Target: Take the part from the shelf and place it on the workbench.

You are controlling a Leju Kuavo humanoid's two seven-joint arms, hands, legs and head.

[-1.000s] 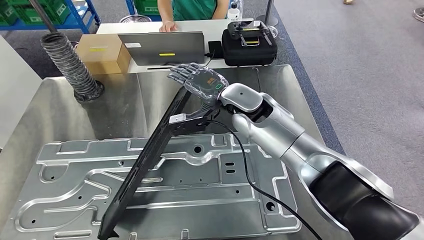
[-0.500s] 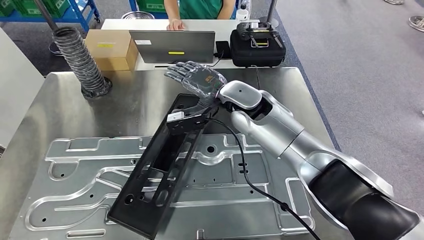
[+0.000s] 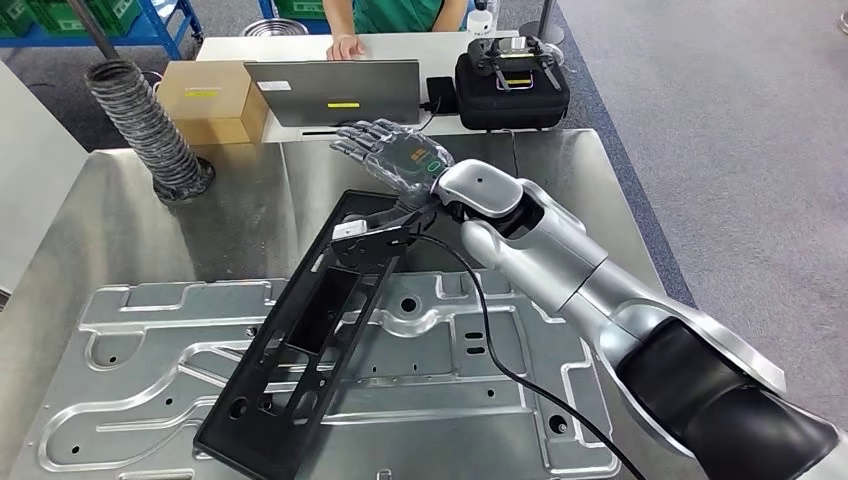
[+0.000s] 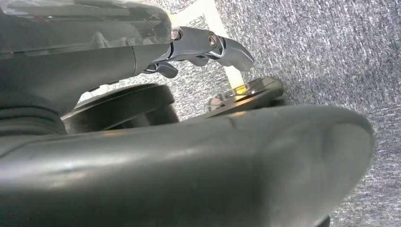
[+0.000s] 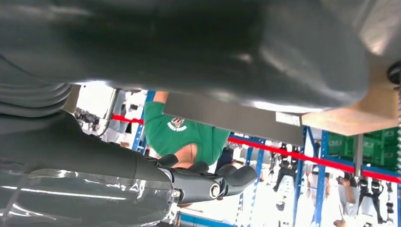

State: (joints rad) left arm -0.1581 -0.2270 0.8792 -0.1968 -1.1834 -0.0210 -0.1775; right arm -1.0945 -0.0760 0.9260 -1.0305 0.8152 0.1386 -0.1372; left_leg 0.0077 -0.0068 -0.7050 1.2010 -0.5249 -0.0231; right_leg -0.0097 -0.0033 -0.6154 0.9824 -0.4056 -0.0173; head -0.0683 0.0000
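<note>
The black frame-shaped part lies flat and slanted on the embossed metal plate on the steel workbench. Its far end sits just below my right hand. That hand hovers over this end with its fingers stretched out and apart, holding nothing; its thumb points down toward the part's end, and I cannot tell if it touches. In the right wrist view the right hand's fingers reach out freely. My left hand hangs over grey floor, fingers loose and empty.
A black cable runs from my right wrist across the plate. At the back stand a corrugated hose, a cardboard box, a laptop and a black case. A person sits behind the far table.
The part stood tilted on its long edge, then tipped over and now lies flat on the plate. My right hand stayed above its far end. The camera shifted slightly.
</note>
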